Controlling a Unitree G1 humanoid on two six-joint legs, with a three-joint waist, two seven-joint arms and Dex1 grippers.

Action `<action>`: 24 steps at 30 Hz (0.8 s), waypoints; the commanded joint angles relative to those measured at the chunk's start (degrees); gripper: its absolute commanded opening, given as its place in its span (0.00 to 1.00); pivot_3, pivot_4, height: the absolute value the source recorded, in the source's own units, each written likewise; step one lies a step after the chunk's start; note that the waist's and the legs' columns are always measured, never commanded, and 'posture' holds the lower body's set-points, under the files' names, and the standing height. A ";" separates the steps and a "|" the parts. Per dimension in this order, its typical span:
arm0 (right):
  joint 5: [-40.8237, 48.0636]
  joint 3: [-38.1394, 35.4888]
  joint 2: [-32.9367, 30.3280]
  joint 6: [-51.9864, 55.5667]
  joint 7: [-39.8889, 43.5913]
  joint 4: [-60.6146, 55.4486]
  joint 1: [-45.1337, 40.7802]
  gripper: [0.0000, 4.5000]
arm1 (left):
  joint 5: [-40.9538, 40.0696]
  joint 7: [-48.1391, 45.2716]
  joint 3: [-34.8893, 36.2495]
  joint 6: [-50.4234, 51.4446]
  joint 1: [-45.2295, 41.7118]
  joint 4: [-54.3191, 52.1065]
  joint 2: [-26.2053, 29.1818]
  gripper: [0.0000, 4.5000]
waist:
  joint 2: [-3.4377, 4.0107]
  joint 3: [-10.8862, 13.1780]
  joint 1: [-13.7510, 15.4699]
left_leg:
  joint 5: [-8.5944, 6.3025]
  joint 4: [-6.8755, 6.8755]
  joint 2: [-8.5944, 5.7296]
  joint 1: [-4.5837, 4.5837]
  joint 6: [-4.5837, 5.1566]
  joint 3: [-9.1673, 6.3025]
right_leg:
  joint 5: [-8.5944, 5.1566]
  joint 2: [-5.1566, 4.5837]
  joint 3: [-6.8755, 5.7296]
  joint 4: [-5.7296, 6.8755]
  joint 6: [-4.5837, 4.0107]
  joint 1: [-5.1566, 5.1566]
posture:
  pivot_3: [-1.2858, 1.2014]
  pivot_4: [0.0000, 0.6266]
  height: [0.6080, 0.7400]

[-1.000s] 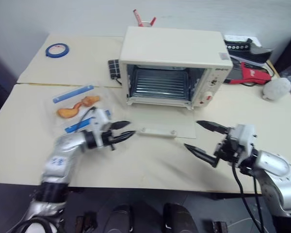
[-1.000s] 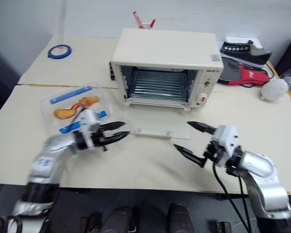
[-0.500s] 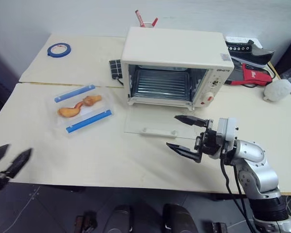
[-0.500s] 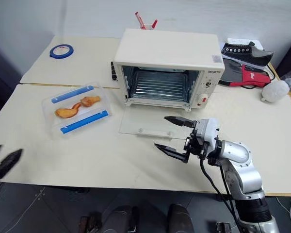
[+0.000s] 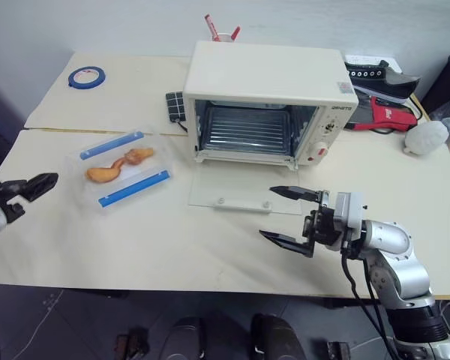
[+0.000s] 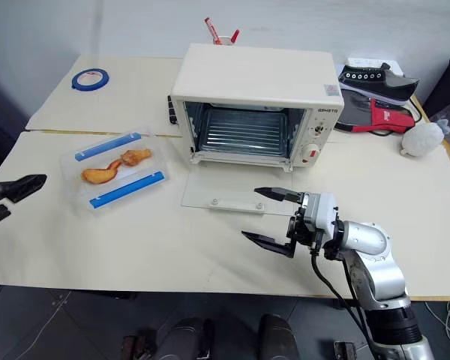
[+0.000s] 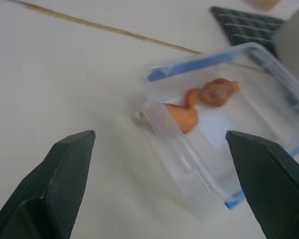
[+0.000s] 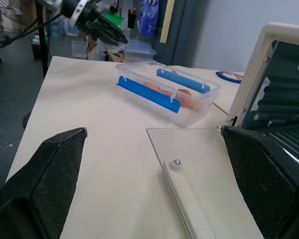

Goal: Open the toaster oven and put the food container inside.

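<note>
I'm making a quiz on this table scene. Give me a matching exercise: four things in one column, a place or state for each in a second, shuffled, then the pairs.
1. toaster oven
2. food container
3. tape roll
4. right gripper

a. open, in front of the glass door
b. far left corner of the table
c. door folded down flat
d. closed, left of the oven

Pairs: 1-c, 2-d, 3-b, 4-a

The left tool (image 5: 31, 184) has swung off the food container (image 5: 124, 168), jaws spread.
</note>
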 commanded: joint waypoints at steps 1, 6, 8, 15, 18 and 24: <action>-0.13 -0.65 0.36 -1.41 -0.85 -1.80 0.93 1.00 | 3.04 3.07 -4.10 3.42 -6.44 4.88 0.28 0.99 | -0.01 0.00 -0.49 | 0.00 -0.01 -0.01 0.01 0.00 0.02 | 0.00 -0.01 0.02 0.02 0.00 0.00 | 0.52 0.24 1.00; -0.69 -0.14 0.96 -1.94 -1.89 -2.57 2.03 1.00 | 6.40 2.49 -11.17 5.29 -15.93 11.76 -1.32 0.99 | -0.05 0.00 -0.66 | 0.01 0.00 0.02 0.01 -0.06 0.11 | 0.00 0.05 -0.02 -0.01 0.00 -0.03 | 0.52 0.24 1.00; -0.69 -0.22 0.93 -2.00 -2.08 -2.89 2.30 1.00 | 8.04 2.12 -12.86 5.31 -17.43 13.47 -1.07 0.95 | -0.05 0.00 -0.66 | 0.01 0.02 0.03 0.01 -0.06 0.14 | 0.00 0.05 0.01 -0.01 0.00 -0.04 | 0.52 0.24 1.00; 1.49 -0.98 1.36 -1.33 -3.16 -5.53 3.45 1.00 | 12.09 -1.45 -16.14 4.47 -17.19 14.53 1.02 0.53 | -0.07 0.01 -0.60 | 0.02 0.04 0.04 0.06 -0.07 0.23 | 0.00 0.07 0.15 -0.01 0.00 -0.05 | 0.52 0.24 1.00; 0.99 -0.65 1.49 -1.50 -3.90 -6.31 3.67 1.00 | 12.99 -2.17 -15.54 3.87 -17.06 13.89 0.83 0.32 | -0.07 0.01 -0.59 | 0.02 0.04 0.05 0.08 -0.07 0.27 | 0.00 0.07 0.20 0.01 0.00 -0.05 | 0.52 0.24 1.00; 0.33 -0.97 0.88 -2.07 -4.07 -5.97 4.53 1.00 | 13.92 -5.49 -14.19 2.36 -19.18 14.59 3.07 0.01 | -0.18 0.03 -0.59 | 0.02 0.04 0.06 0.06 -0.07 0.31 | 0.00 0.07 0.22 0.03 0.00 -0.10 | 0.52 0.24 1.00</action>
